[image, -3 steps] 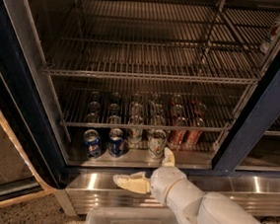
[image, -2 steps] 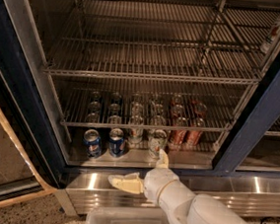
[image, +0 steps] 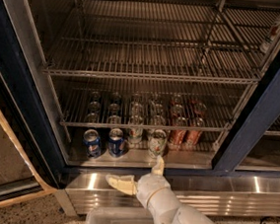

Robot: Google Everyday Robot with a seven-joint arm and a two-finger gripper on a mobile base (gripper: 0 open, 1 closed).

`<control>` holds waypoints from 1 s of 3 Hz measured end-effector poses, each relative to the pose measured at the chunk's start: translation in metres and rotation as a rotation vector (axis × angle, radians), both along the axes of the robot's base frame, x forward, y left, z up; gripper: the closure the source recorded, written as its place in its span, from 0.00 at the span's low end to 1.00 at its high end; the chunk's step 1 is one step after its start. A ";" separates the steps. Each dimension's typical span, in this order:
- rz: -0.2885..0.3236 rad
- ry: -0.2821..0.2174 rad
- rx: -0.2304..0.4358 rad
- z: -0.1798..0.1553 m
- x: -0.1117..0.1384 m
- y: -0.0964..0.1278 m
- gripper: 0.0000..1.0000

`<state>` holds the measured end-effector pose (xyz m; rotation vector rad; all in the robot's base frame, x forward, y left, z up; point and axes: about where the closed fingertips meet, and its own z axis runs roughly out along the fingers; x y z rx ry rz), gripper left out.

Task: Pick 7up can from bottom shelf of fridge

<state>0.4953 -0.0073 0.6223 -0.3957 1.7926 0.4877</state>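
The 7up can [image: 156, 142], pale whitish-green with a silver top, stands at the front of the bottom shelf [image: 187, 158] of the fridge [image: 256, 120]. My gripper [image: 134, 169] is open, in front of the ribbed steel base panel and just below the shelf's front edge. One cream finger [image: 158, 166] points up at the can from just below it. The other finger [image: 119, 183] points left. The gripper holds nothing and does not touch the can.
Two blue Pepsi cans [image: 92, 143] stand left of the 7up can, and red-orange cans [image: 178, 135] stand to its right. More cans stand in rows behind. A wire rack [image: 144, 123] hangs low over the cans. A clear plastic bin [image: 119, 222] lies below my arm.
My gripper has shifted slightly left and down, staying open. The cans have not moved.
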 end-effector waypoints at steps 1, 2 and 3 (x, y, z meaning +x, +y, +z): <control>-0.041 -0.004 0.028 -0.013 0.001 -0.004 0.00; -0.041 -0.004 0.028 -0.013 0.001 -0.004 0.00; -0.062 0.015 0.034 -0.024 0.005 -0.007 0.00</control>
